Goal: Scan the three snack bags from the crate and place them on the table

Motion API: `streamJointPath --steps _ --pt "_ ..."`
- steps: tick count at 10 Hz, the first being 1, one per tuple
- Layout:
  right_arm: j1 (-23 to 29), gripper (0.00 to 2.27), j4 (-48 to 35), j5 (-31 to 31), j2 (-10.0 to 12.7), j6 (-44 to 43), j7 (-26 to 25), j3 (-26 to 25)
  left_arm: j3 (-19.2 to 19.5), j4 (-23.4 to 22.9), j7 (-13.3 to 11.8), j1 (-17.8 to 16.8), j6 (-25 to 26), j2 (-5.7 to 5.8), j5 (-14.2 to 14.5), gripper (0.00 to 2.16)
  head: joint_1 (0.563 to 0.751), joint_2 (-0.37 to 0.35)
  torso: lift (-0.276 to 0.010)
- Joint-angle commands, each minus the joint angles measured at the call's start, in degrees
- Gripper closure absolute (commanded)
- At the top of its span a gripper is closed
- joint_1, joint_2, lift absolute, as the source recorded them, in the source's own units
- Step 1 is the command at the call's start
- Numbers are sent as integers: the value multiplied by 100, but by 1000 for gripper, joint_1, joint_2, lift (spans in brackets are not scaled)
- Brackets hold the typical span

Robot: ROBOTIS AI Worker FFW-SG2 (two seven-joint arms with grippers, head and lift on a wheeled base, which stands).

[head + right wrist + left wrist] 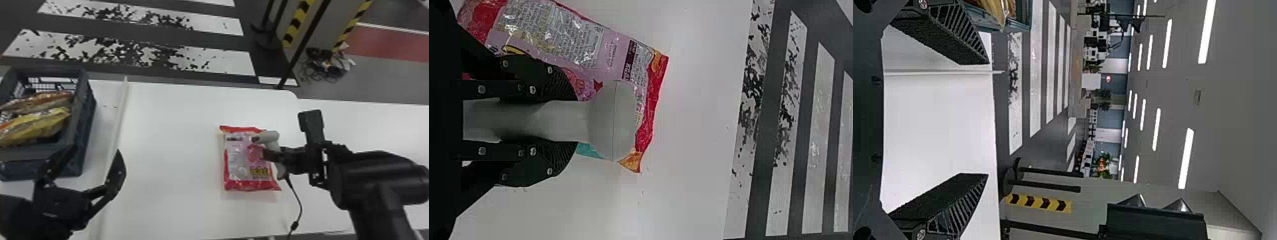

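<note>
Right gripper clamped on pale scanner; left gripper wide open, empty; snack bag glossy, red-pink.

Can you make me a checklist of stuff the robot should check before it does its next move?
1. Red bag lying on the table: ok.
2. Scanner held by the right gripper: ok.
3. Red bag's code scanned: cannot tell.
4. Left gripper open and empty: ok.
5. All bags out of the crate: not ok, the yellow bag and brownish bag are inside.
</note>
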Motion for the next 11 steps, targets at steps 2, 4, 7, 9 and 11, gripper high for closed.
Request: streamJointPath --steps 2,4,7,9,11 --pt "-255 2260 306 57 18 167 -17 180 -1 -12 0 30 0 12 0 70 695 -178 -62" --pt "-334 2260 490 92 18 131 -70 216 16 -21 0 39 -18 21 0 70 695 -173 -62" --pt "-299 2260 394 31 18 114 -88 22 16 -12 0 30 -18 12 0 70 695 -181 -62" --pt "-264 2260 358 -48 18 79 -79 -250 16 -12 0 30 -18 12 0 70 695 -190 -62" --pt "-264 2260 508 -66 -44 -79 -70 -593 25 -3 0 21 -18 12 0 70 695 -214 -62"
